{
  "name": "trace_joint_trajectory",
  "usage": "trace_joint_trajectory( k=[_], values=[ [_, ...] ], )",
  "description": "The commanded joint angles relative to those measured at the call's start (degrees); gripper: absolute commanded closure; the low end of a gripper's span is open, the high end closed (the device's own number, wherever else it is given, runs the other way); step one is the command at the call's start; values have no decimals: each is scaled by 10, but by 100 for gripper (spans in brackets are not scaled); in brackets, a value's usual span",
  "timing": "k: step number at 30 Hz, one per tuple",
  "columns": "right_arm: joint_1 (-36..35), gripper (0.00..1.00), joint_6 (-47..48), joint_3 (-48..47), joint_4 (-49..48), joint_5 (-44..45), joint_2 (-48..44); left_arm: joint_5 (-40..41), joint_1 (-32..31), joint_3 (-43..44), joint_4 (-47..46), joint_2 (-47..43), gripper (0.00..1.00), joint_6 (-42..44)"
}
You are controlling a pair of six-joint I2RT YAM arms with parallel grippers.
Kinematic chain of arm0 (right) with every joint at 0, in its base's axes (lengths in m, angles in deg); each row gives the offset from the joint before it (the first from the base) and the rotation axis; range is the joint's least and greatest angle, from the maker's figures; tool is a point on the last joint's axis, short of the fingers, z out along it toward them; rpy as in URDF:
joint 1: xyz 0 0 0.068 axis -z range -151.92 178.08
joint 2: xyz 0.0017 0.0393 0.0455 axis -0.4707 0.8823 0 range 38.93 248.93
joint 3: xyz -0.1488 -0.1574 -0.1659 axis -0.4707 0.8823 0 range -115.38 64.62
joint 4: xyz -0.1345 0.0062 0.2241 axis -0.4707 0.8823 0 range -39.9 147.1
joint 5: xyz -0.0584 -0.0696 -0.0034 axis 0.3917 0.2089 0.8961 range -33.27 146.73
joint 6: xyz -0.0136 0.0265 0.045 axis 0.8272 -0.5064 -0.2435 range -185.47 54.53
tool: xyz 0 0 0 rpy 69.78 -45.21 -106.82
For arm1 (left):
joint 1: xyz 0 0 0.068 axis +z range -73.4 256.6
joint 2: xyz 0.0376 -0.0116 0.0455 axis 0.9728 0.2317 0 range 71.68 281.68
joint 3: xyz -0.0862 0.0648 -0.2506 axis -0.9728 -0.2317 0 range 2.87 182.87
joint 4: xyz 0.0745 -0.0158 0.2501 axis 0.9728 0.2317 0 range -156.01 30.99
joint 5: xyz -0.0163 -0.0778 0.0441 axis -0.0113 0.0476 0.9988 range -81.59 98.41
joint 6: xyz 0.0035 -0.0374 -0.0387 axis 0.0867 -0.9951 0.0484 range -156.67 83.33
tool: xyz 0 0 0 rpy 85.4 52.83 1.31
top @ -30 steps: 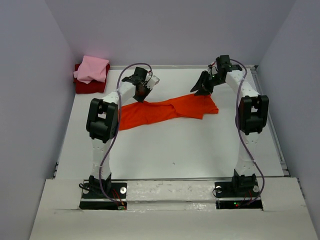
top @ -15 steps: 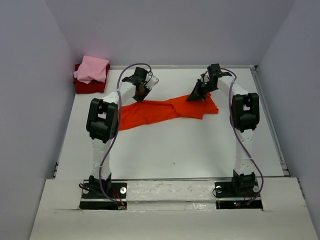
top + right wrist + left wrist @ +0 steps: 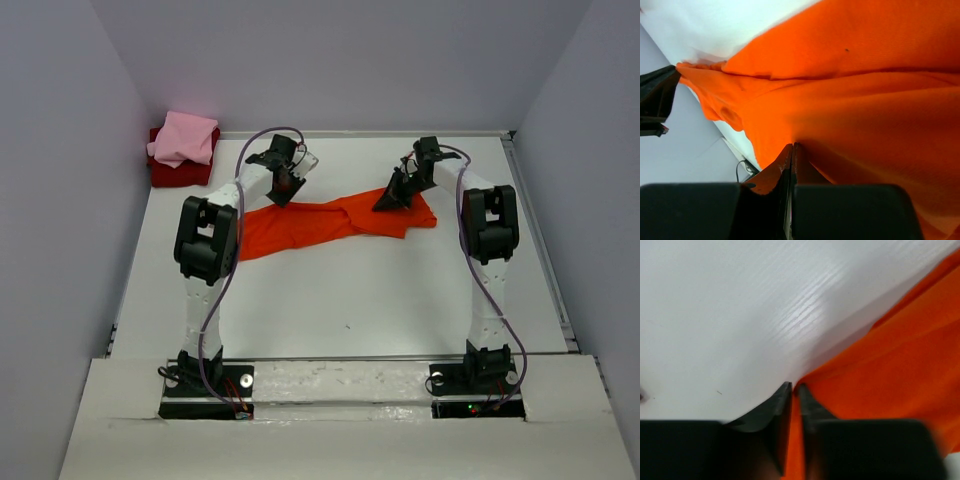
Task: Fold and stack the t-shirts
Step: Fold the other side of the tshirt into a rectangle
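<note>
At the far edge of the orange-red t-shirt point(image 3: 320, 225), which lies spread crosswise on the counter point(image 3: 350, 300), only the right tool is clamped on cloth. The left tool point(image 3: 794, 386) is opening at the shirt's far left edge, and the right tool point(image 3: 792, 146) is closed tight on a fold at its far right end. The right pinch looks thin, so a lift could let the fabric slip free. Uneven pulling would likely skew the fold or drag the shirt into a bunch. How much cloth sits between the right jaws, one layer or two, cannot be told. Beyond the shirt's left end, in the corner, the pink t-shirt point(image 3: 185, 138) rests on the dark red t-shirt point(image 3: 170, 176), which is mostly covered.
</note>
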Motion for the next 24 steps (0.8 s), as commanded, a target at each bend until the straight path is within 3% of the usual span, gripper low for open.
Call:
trace_joint_trajectory(
  k=[1,5,12,16,20,24],
  values=[
    [-1,100,9,14,-24,1,-14,26,-1,27,2,4,1,-3],
    [-1,100,12,29,-29,3,-18,31,-2,17,-10,-8,1,-8],
    [-6,100,10,33,-34,5,-12,-74,-4,1,25,-59,1,-33],
    [-6,100,10,30,-34,6,-13,-81,-8,-38,43,-83,1,-57],
    [-6,100,15,36,-33,9,-16,-96,-6,-103,1,-146,1,-91],
    [-6,100,21,46,-33,12,-13,-174,-2,-141,-47,-215,1,-160]
  ],
)
